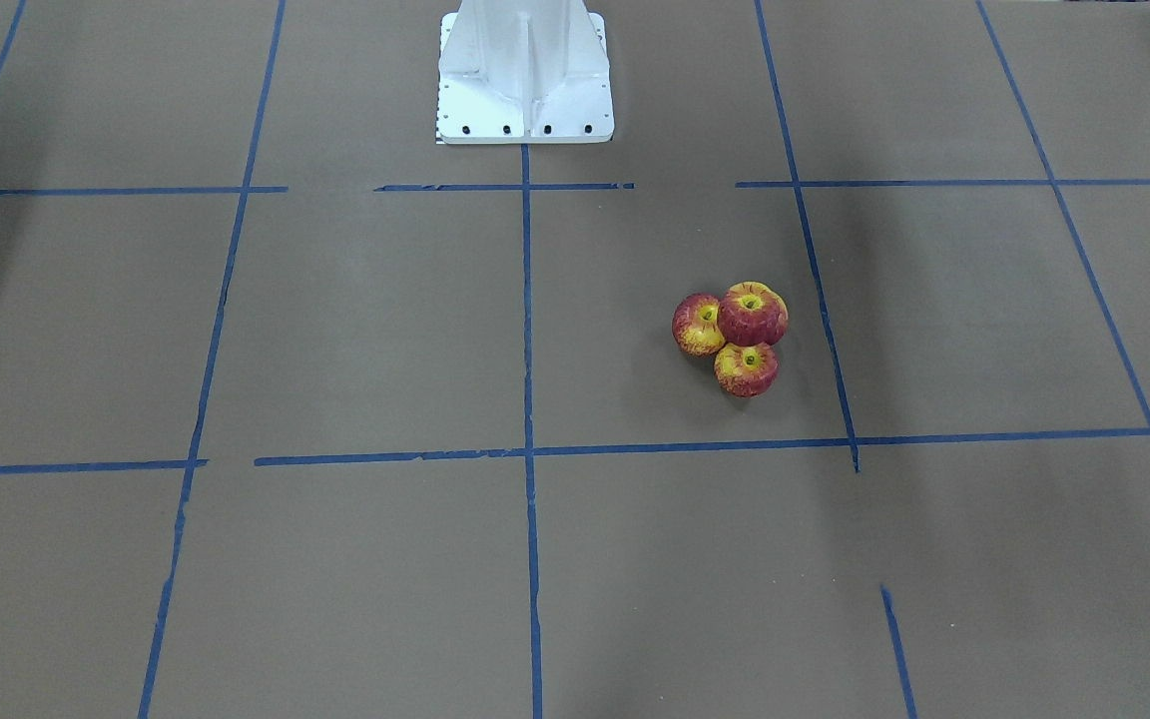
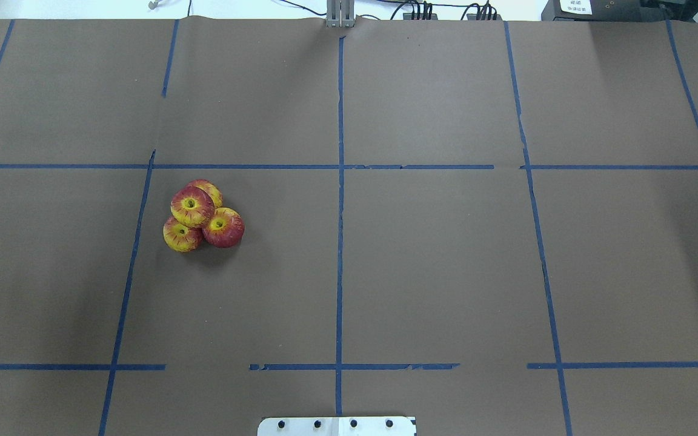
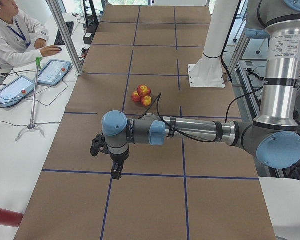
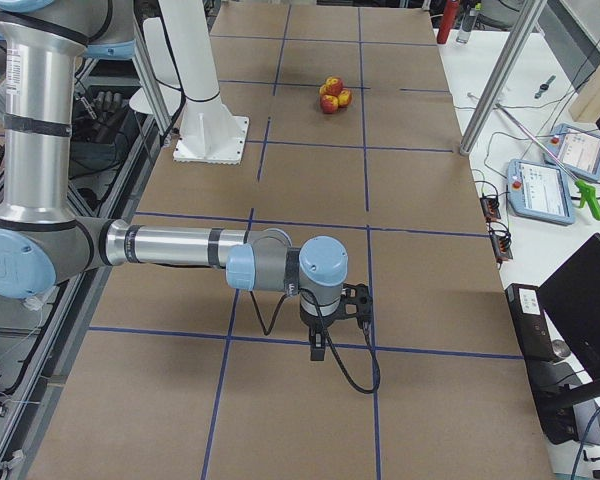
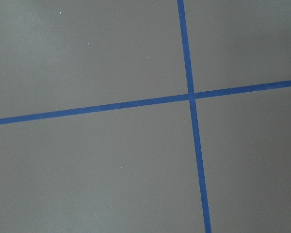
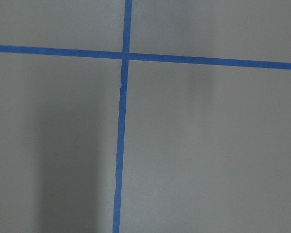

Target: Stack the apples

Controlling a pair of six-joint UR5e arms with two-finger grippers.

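Facing the robot, the apples [image 1: 751, 322] sit bunched on the brown table [image 1: 335, 350], one perched atop the others. Overhead, four show, on the robot's left half. From the left end, the left claw [image 3: 96, 146] hangs well apart from them; spread or pressed together, I cannot tell. From the right end, likewise the right claw [image 4: 358, 300]. Wrist cameras show crossing tape lines [image 5: 189, 94].

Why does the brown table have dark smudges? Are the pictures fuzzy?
Those are soft shadows: in the right wrist view, a dim band lies on the table; in the overhead view, a small shadow sits next to the apples. In the left wrist view, the blue tape looks sharp, not fuzzy.
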